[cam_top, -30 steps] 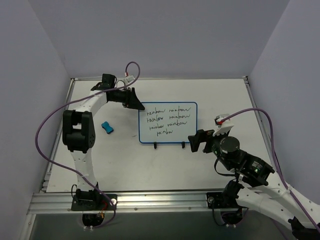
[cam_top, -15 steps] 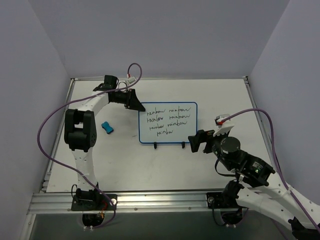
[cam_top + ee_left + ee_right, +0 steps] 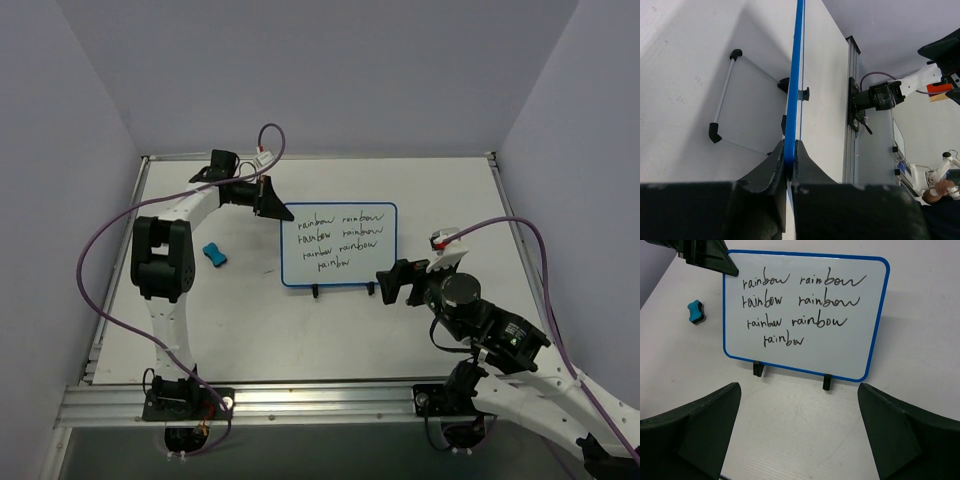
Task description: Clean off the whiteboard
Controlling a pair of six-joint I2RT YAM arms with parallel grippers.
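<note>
The whiteboard stands on two black feet mid-table, its blue rim framing several lines of black handwriting reading "rainbow". My left gripper is shut on the board's top left corner; in the left wrist view the blue rim runs edge-on between the two black fingers. My right gripper is open and holds nothing, hovering just in front of the board's right foot. A small blue eraser block lies on the table left of the board.
The left arm's purple cable loops out over the table's left side. Aluminium rails border the near edge. Grey walls close in the back and both sides.
The left gripper closed onto the whiteboard's top left corner. The board shifted slightly to the right. The right arm has not moved.
</note>
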